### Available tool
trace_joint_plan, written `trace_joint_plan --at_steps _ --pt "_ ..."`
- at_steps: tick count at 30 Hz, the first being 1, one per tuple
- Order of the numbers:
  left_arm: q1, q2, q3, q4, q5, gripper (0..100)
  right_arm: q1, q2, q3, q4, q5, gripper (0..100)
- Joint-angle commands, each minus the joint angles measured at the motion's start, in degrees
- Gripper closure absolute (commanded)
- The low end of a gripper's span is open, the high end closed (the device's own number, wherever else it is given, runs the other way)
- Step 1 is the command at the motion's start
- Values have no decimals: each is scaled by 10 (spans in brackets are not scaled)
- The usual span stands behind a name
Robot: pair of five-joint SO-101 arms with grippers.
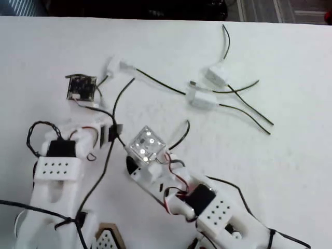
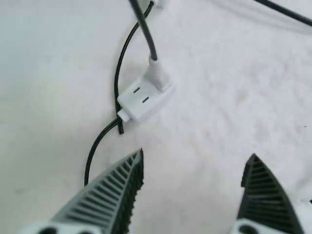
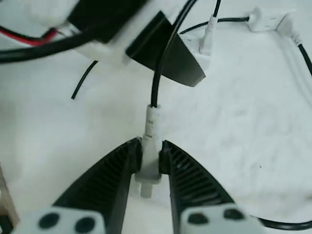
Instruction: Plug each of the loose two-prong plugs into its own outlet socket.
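Observation:
My right gripper [image 3: 150, 148] is shut on a white two-prong plug [image 3: 149, 170], whose black cord [image 3: 161, 63] runs away past the other arm's black finger [image 3: 168, 56]. In the high view this gripper [image 1: 133, 165] sits mid-table under its lit wrist camera. My left gripper [image 2: 195, 163] is open and holds nothing. It hovers just short of a white outlet socket [image 2: 140, 97] lying with its two slots facing up. In the high view the left gripper [image 1: 112, 132] is left of centre, and that socket [image 1: 113, 66] lies beyond it.
Two more white outlet or plug pieces [image 1: 216, 75] [image 1: 200, 98] with thin black cords lie at the far right of the white table [image 1: 290, 155]. The small black circuit board [image 1: 81, 87] at the left is my left arm's wrist camera. Cords cross the middle.

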Motion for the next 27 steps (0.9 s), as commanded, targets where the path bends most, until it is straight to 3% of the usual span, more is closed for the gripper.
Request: trace_joint_plan --at_steps 1,8,16,27 --pt "20 -15 -43 18 18 680 -5 -42 -26 22 -12 981" --pt "79 -79 -89 156 17 680 -4 26 -27 -2 -15 981" --pt "122 -222 -16 178 -12 680 24 64 -30 -23 -16 981" --pt "-75 -208 39 103 -12 683 21 114 -33 -1 -51 981"
